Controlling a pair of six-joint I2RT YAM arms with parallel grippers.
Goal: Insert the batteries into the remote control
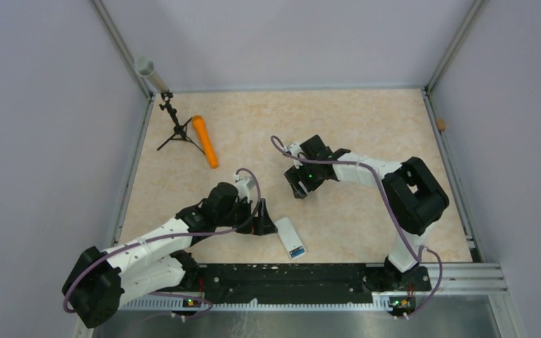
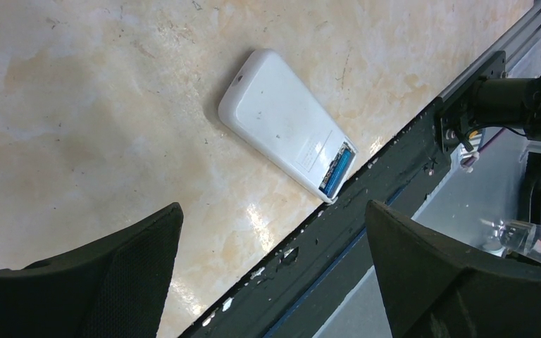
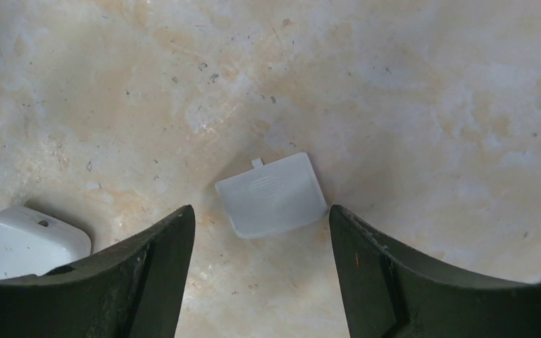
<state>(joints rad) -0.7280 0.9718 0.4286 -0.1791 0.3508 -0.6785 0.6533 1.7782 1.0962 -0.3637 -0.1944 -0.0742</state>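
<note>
1. The small white rectangular plastic remote control (image 2: 282, 120) is laid back-up on the mottled beige table (image 1: 366, 120), its recess end just beside the black rail (image 2: 345, 239). A slim blue battery (image 2: 337, 171) is seen in the recess; the dark one cannot be made out.
2. The left gripper (image 1: 260, 224) is held spread wide and empty beside the remote control.
3. The right gripper (image 1: 301, 186) is poised, jaws parted, over the thin translucent-white battery cover (image 3: 271, 193), which lies flat and ungripped.
4. Loading is judged nearly done; next, a low pinch across the cover's edges is called for.
5. Open table is left toward the far side, while the rail crowds the remote control.
</note>
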